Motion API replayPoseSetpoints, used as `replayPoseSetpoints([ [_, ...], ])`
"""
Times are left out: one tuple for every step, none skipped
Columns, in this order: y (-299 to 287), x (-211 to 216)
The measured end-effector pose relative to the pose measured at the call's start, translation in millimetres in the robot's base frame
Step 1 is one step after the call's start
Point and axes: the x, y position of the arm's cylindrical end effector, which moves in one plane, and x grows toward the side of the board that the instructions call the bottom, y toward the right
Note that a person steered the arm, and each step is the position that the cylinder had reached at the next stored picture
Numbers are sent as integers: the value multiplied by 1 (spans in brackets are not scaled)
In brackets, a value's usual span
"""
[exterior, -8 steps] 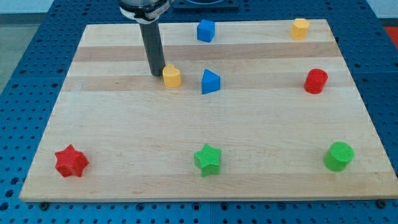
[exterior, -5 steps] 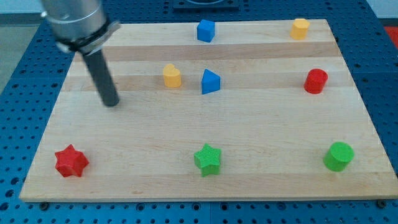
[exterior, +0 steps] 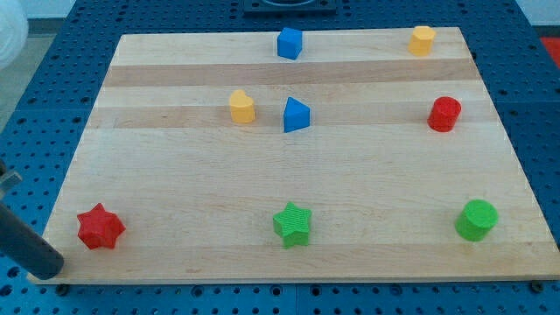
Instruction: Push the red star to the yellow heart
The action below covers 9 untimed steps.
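Down at the view's bottom left, the red star [exterior: 101, 227] sits close to the left edge and near the front edge of the wooden board [exterior: 289, 179], with little board left beside it on that side. A wide stretch of bare wood runs up and to the right from the star toward the yellow heart [exterior: 242, 107], which stands in the upper middle of the board, well apart from the star. Just to the heart's right, near but not touching, is a blue wedge-shaped block [exterior: 296, 115]. A blue cube-like block [exterior: 290, 43] rests near the top edge, and a second yellow block [exterior: 422, 39] sits in the top right corner. A red cylinder [exterior: 444, 114] stands near the right edge. Along the bottom, a green star [exterior: 293, 224] lies at the middle and a green cylinder [exterior: 476, 219] toward the right. The board is pale striped wood lying on a blue perforated table [exterior: 542, 87]. The arm's dark rod enters from the left edge, slanting down to the right; my tip [exterior: 51, 269] is at the board's bottom left corner, just left of and below the red star, not touching it. The arm has no pincer, so no such state can be told.
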Motion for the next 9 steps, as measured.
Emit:
replayPoseSetpoints([
  [10, -1],
  [18, -11],
  [31, -28],
  [45, -45],
  [48, -63],
  [48, -75],
  [52, -82],
  [73, -91],
  [100, -102],
])
